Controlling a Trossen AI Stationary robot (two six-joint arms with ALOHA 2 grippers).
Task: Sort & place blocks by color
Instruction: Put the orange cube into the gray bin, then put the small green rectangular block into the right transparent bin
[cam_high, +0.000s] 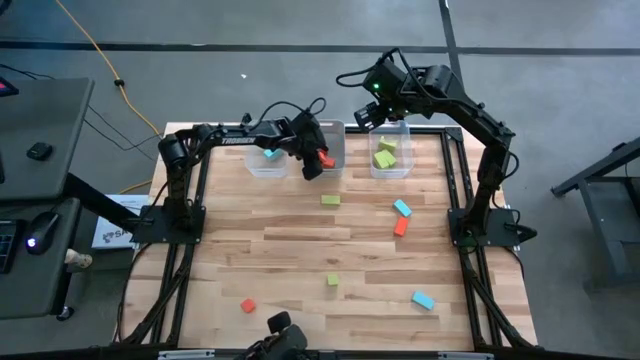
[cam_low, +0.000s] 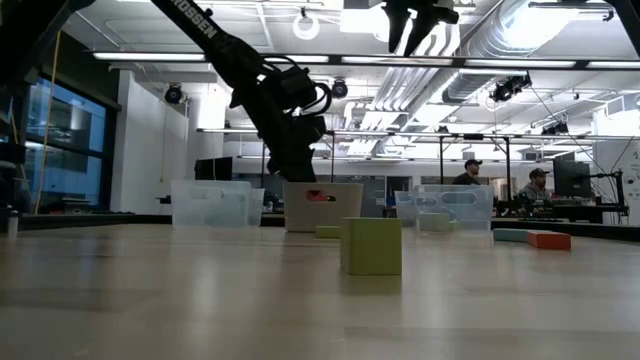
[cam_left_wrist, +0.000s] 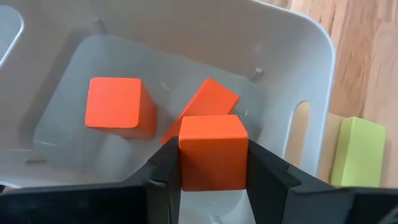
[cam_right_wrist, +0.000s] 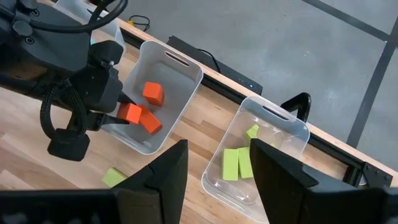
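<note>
- Red-orange cube (cam_left_wrist: 212, 152): between the fingers of the left gripper (cam_left_wrist: 211, 174), over the middle bin (cam_left_wrist: 298, 37).
- Inside that bin: two more red-orange blocks (cam_left_wrist: 115, 104).
- Green blocks (cam_right_wrist: 237, 163): in the neighbouring bin (cam_right_wrist: 283, 121).
- Right gripper (cam_right_wrist: 214, 165): above that bin, jaws apart, empty.

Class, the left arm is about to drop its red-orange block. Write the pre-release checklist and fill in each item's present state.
1. Block between the fingers: the left gripper has the held red-orange block between them: ok.
2. Gripper above the middle bin: ok.
3. Colour match: the bin holds two red-orange blocks, nothing else: ok.
4. Landing room: bare bin floor shows beside them: ok.
5. Right gripper out of the way, open, above the bin of green blocks: ok.
6. Grip firm or already loosening: cannot tell.
</note>
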